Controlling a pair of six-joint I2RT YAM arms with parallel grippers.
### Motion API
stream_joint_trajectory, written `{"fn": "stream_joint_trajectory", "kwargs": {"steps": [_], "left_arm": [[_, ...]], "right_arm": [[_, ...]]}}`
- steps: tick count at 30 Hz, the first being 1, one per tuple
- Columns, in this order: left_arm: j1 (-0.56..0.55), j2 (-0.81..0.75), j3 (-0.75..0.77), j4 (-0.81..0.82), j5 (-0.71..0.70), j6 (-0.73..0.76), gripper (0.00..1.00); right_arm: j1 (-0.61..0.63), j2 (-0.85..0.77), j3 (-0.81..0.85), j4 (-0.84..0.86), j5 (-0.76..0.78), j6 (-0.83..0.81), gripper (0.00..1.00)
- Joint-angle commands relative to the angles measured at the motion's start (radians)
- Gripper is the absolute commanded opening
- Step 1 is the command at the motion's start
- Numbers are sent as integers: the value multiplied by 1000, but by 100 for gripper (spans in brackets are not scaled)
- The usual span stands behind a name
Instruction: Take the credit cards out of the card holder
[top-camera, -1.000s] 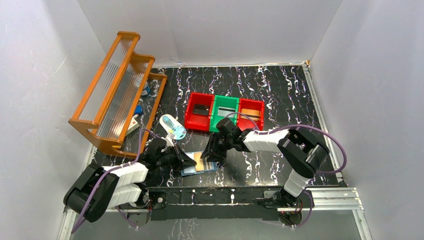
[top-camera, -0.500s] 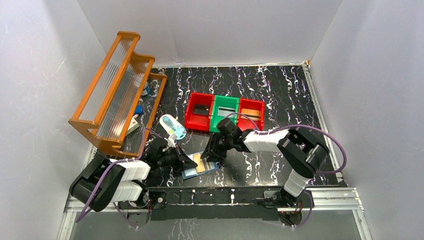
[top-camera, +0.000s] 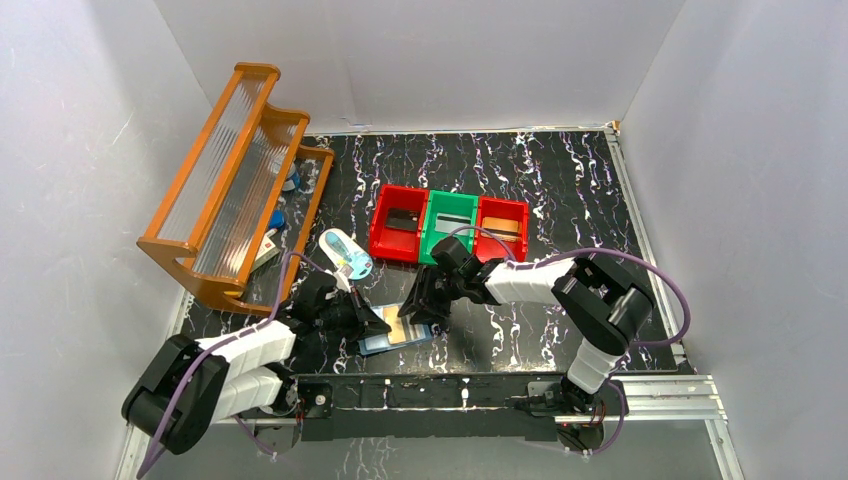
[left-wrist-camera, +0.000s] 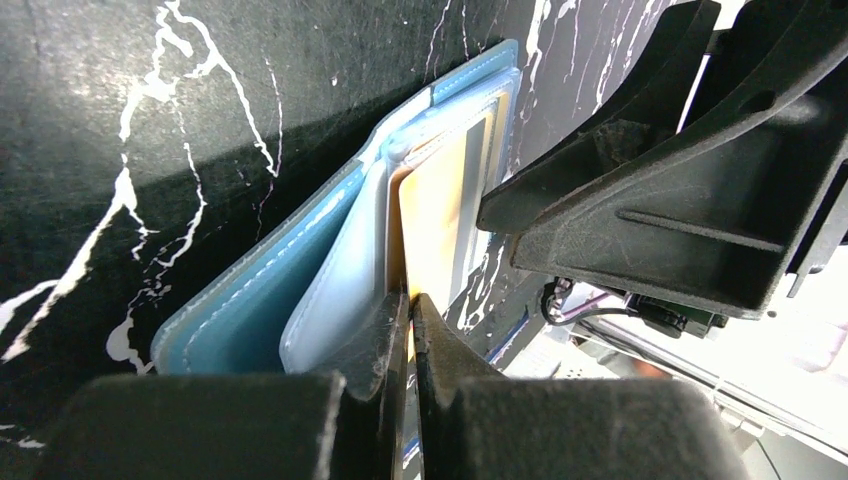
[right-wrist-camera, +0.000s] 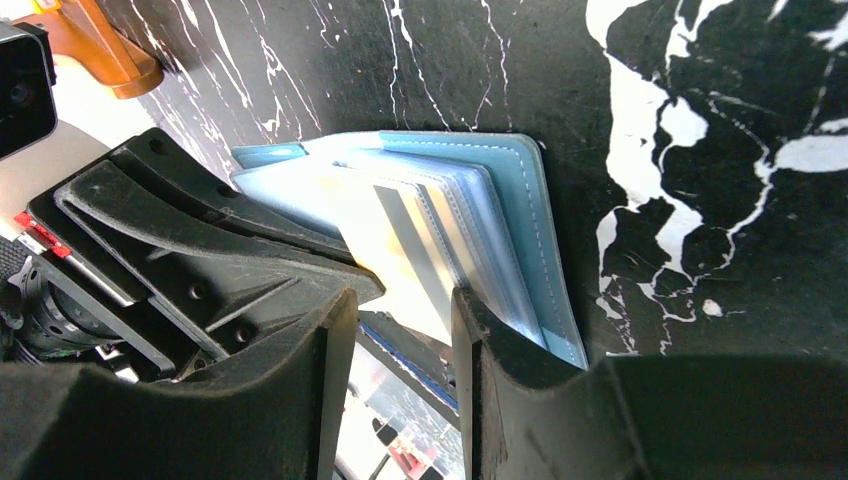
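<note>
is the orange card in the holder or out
Partly in: tan-orange card juts from the card holder, left gripper pinching its edge.

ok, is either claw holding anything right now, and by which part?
Left claw is shut on the tan-orange card, pinching its exposed edge outside the card holder. Right claw is open, gripping nothing.

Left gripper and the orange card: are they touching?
Touching. The left wrist view shows the left gripper shut on the edge of the orange card.
</note>
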Motion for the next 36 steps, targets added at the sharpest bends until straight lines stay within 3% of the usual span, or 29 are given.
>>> {"fn": "stream_joint_trajectory", "kwargs": {"steps": [1, 36], "left_arm": [[0, -46, 47, -78, -26, 39, 0], [1, -143, 127, -411, -178, 161, 0]], "right_arm": [[17, 69, -42, -144, 116, -41, 50], [9, 58, -7, -135, 105, -74, 50]]}}
